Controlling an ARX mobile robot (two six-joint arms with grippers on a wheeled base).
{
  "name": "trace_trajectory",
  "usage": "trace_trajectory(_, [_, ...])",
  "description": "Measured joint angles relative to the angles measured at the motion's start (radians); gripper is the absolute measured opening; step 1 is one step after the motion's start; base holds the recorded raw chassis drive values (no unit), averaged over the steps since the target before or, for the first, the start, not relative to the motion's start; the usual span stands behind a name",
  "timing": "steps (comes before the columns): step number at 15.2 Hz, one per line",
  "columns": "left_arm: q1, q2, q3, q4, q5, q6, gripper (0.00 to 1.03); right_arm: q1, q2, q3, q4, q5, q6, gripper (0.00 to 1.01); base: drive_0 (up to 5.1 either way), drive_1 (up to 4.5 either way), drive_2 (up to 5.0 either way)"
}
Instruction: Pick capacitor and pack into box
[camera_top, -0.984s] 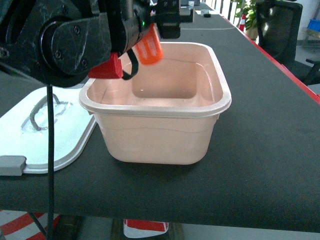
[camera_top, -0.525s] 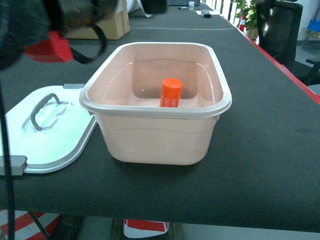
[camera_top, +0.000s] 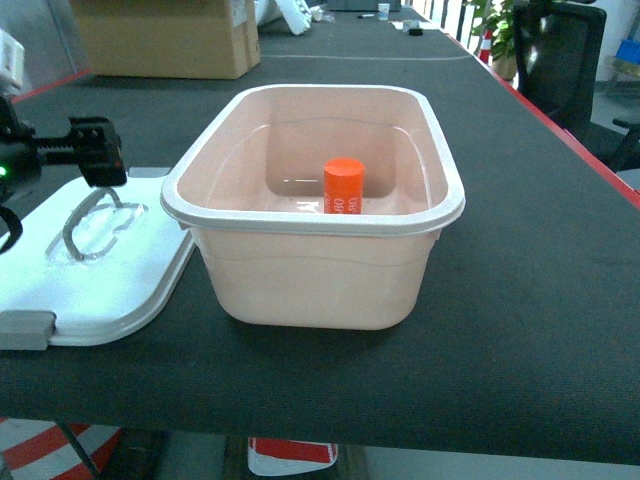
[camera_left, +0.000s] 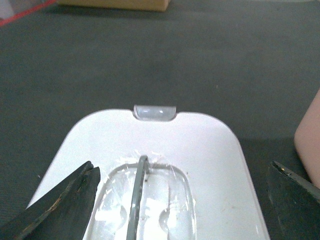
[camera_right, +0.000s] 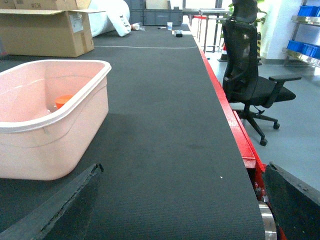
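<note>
The orange capacitor stands upright on the floor of the pale pink box, free of any gripper; its top shows over the rim as capacitor in box. The white lid lies flat left of the box. My left arm hangs over the lid. In the left wrist view my left gripper is open wide above the lid, its grey loop handle between the fingers and untouched. My right gripper is open over bare mat right of the box.
A brown cardboard carton stands at the back left, also carton. The red table edge runs along the right, with a black office chair beyond it. Blue bins sit on a far shelf.
A second ago my left gripper held the capacitor over the box. It let go, the capacitor now stands inside, and the left arm swung left to over the lid.
</note>
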Motion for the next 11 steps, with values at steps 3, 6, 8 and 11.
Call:
trace_trajectory(3, [0.025, 0.125, 0.082, -0.061, 0.008, 0.006, 0.98, 0.0, 0.0, 0.0, 0.0, 0.0, 0.0, 0.98, 0.0, 0.0, 0.0])
trace_trajectory(6, [0.034, 0.177, 0.155, -0.121, 0.023, 0.01, 0.98, 0.0, 0.0, 0.0, 0.0, 0.0, 0.0, 0.98, 0.0, 0.0, 0.0])
trace_trajectory(8, [0.034, 0.204, 0.168, -0.153, 0.03, 0.009, 0.8, 0.0, 0.0, 0.0, 0.0, 0.0, 0.0, 0.98, 0.0, 0.0, 0.0])
trace_trajectory(11, [0.035, 0.225, 0.186, -0.156, 0.024, 0.01, 0.46, 0.0, 0.0, 0.0, 0.0, 0.0, 0.0, 0.98, 0.0, 0.0, 0.0])
